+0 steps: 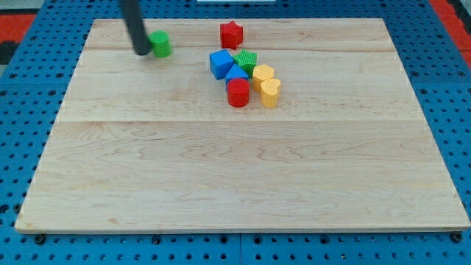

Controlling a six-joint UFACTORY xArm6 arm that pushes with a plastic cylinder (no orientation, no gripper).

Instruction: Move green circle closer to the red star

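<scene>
Touching my tip [141,52] on its right, green circle [160,44], red star [231,34] well right, no gripper fitted.

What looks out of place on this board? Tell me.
Nothing is damaged or spilled. Only the green circle sits apart at the view's top left, my tip against its left side, away from the red star.

Rod [133,22] cut off by the view's top; blue triangle [236,73] partly hidden.
</scene>
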